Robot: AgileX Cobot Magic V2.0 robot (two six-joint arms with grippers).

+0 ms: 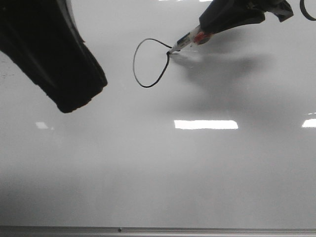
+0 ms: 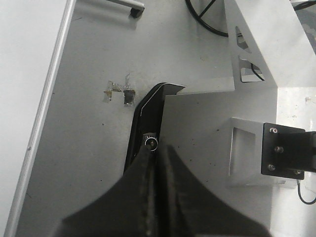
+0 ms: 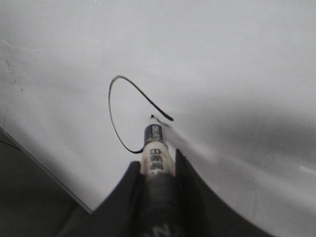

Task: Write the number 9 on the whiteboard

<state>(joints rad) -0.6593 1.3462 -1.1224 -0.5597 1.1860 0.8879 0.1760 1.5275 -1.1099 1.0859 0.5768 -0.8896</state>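
The whiteboard [image 1: 163,168] fills the front view. On it is only the top of the number 9 [image 1: 134,64], a thin black oval loop with its ends meeting at the right. My right gripper [image 1: 210,23] is shut on a white marker [image 1: 188,41], whose black tip touches the board where the loop closes. In the right wrist view the marker [image 3: 155,155] stands between the gripper [image 3: 157,170] fingers, its tip by the loop [image 3: 109,103]. My left gripper [image 1: 79,96] hangs dark over the board's left part, shut and empty; in the left wrist view [image 2: 157,155] its jaws are pressed together.
A thin grey metal edge strip [image 1: 158,230] runs along the board's near side. The left wrist view shows the board's edge [image 2: 47,98], grey floor [image 2: 94,148], a white table frame [image 2: 222,128] and black cables [image 2: 202,19].
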